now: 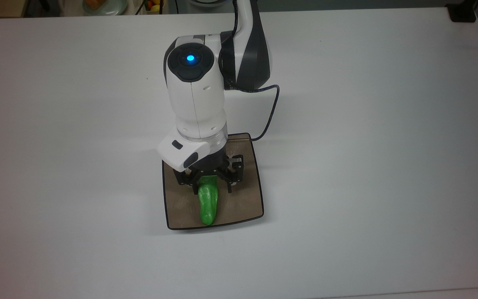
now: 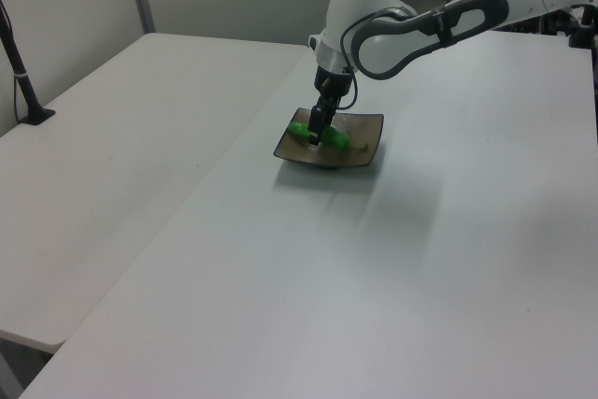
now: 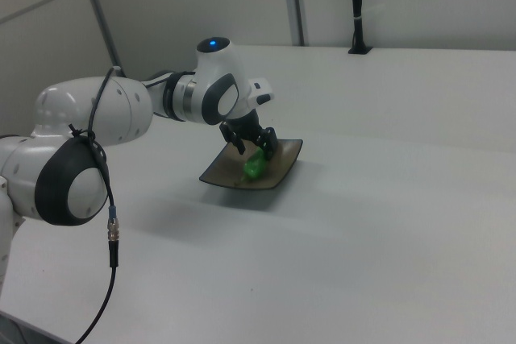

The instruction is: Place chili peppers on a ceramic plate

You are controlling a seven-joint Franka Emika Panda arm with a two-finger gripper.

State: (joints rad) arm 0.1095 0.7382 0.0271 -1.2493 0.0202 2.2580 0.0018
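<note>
The green chili pepper (image 1: 208, 204) lies flat on the square tan-brown ceramic plate (image 1: 243, 199), its tip pointing toward the plate's near edge in the top view. My gripper (image 1: 211, 190) hangs low over the pepper's middle, open, with one finger (image 1: 228, 187) on each side and a small gap to the pepper. In the left view the pepper (image 2: 322, 135) rests across the plate (image 2: 366, 134) under the gripper (image 2: 315, 131). The right view has the pepper (image 3: 255, 166) on the plate (image 3: 216, 174) below the gripper (image 3: 253, 146).
A black cable (image 1: 271, 109) loops from the arm down to the plate's far corner. A black post (image 2: 22, 81) stands on the adjoining table at the left view's left. A black mount (image 1: 463, 12) sits at the table's far right corner in the top view.
</note>
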